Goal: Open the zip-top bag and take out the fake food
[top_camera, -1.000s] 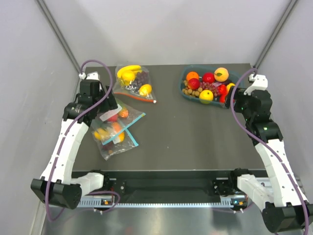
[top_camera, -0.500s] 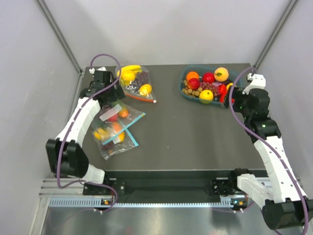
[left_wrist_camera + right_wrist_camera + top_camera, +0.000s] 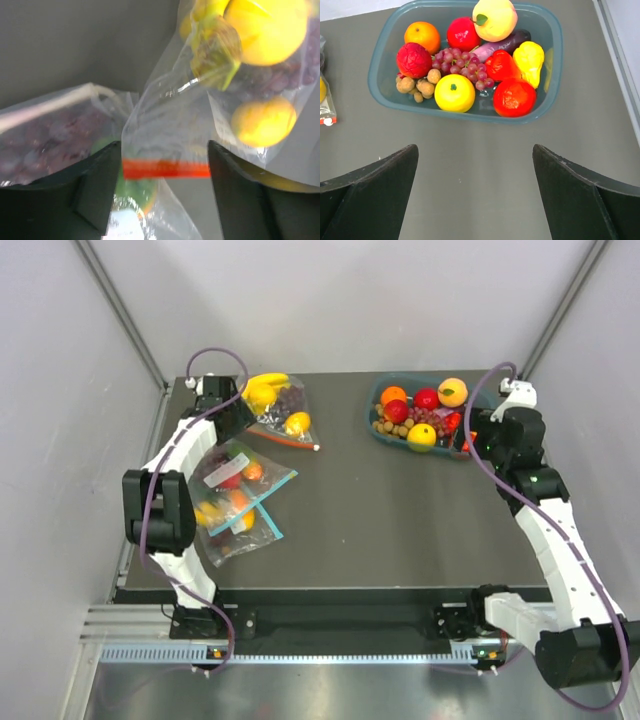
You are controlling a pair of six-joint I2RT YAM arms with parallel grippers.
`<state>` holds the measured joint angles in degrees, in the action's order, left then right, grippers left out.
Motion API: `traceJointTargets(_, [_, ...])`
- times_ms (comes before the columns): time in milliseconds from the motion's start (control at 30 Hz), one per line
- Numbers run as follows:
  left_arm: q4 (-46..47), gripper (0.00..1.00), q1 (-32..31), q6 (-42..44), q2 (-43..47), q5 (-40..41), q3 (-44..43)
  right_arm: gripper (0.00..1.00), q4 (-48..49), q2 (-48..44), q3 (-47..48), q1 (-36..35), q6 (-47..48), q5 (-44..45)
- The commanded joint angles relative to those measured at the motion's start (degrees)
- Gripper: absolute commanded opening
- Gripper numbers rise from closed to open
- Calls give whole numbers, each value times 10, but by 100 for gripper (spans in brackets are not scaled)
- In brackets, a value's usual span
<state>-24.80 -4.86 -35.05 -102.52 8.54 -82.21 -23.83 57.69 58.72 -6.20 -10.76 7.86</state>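
Observation:
The zip-top bag (image 3: 277, 412) lies at the back left of the table, its red-orange zip strip (image 3: 283, 439) along the near edge. Inside it are the banana bunch (image 3: 262, 383), the purple grapes (image 3: 290, 398) and the lemon (image 3: 297, 423). My left gripper (image 3: 232, 420) is at the bag's left corner. In the left wrist view it (image 3: 165, 192) is open, with the end of the strip (image 3: 165, 169) and the bag's corner (image 3: 170, 120) between the fingers, not clamped. The lemon (image 3: 263, 121) shows through the plastic. My right gripper (image 3: 478, 436) is open and empty over bare table (image 3: 475, 200).
Clear bags with teal-blue strips (image 3: 238, 498) lie near the left arm, one partly under the left fingers (image 3: 55, 140). A teal bin (image 3: 378, 427) of mixed fake fruit stands at the back right, just ahead of the right fingers (image 3: 375, 75). Grey walls close in on the table.
The left arm swung toward the back of the table, from above the blue-strip bags to the red-strip bag's left corner. The right arm shifted slightly back.

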Motion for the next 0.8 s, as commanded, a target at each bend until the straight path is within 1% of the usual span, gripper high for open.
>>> traceJointTargets(0, [61, 72, 3, -10, -22, -1, -27, 95, 30, 25, 34, 1, -7, -12])
traceJointTargets(33, [57, 66, 3, -10, -40, -2, -40, 95, 33, 31, 39, 1, -6, -15])
traceJointTargets(67, [47, 54, 3, -9, -47, -3, -47, 95, 34, 37, 42, 1, -7, -18])
traceJointTargets(100, [41, 43, 3, -6, -58, -8, -58, 95, 38, 50, 48, 1, -10, -24])
traceJointTargets(133, [39, 35, 4, -3, -60, -11, -59, 95, 40, 55, 51, 1, -11, -28])
traceJointTargets(167, [36, 17, 4, -3, -60, -14, -59, 95, 42, 59, 53, 1, -14, -30])
traceJointTargets(267, [39, 0, 3, 2, -45, -26, -55, 93, 54, 73, 56, 0, -18, -47])
traceJointTargets(367, [43, 0, 3, 9, -24, -62, -58, 92, 60, 87, 56, -16, -3, -57])
traceJointTargets(400, [42, 0, 4, 10, -18, -78, -59, 92, 60, 94, 58, -33, 2, -56])
traceJointTargets(433, [45, 0, 3, 10, -8, -116, -63, 92, 59, 98, 62, -43, 11, -60])
traceJointTargets(500, [46, 0, 3, 4, 4, -154, -66, 92, 58, 110, 65, -72, 13, -71])
traceJointTargets(533, [46, 0, 4, -1, 15, -188, -66, 92, 61, 115, 67, -81, 12, -92])
traceJointTargets(667, [58, 0, 3, -46, 43, -260, -51, 92, 87, 128, 57, -137, 13, -108])
traceJointTargets(700, [64, 0, 3, -72, 49, -274, -45, 92, 93, 131, 54, -163, 17, -107])
traceJointTargets(767, [80, 0, 4, -98, 68, -307, -34, 92, 103, 134, 51, -196, 36, -102])
